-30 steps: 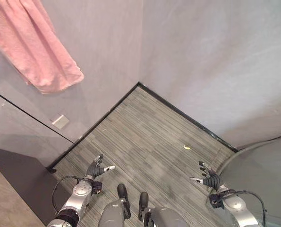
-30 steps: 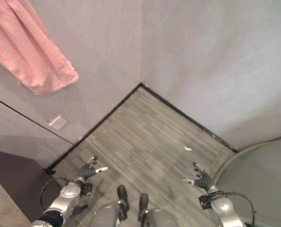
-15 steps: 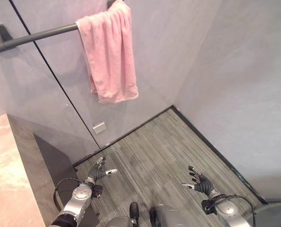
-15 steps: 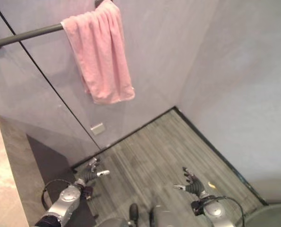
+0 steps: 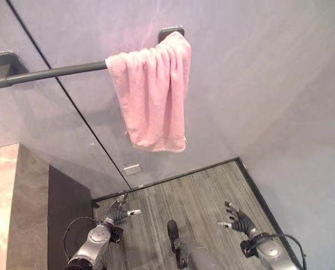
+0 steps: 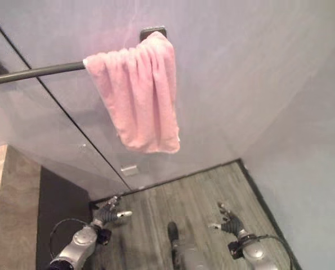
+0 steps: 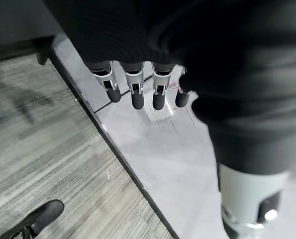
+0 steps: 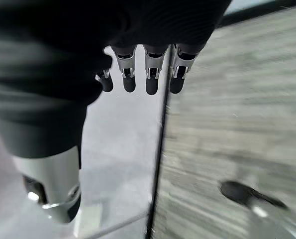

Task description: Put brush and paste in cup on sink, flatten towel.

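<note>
One pink towel (image 5: 153, 98) hangs bunched at the right end of one dark rail (image 5: 54, 72) on the grey wall, next to the rail's end bracket (image 5: 171, 31) — its folds are gathered, not spread flat. Two hands are low over the striped floor (image 5: 195, 191): the left hand (image 5: 117, 211) and the right hand (image 5: 237, 221), both with relaxed fingers, holding nothing.

Each robot hand (image 5: 117, 211) (image 5: 237, 219) has silver fingers with dark tips, a dark ribbed cover behind them, and a silver-grey forearm.
</note>
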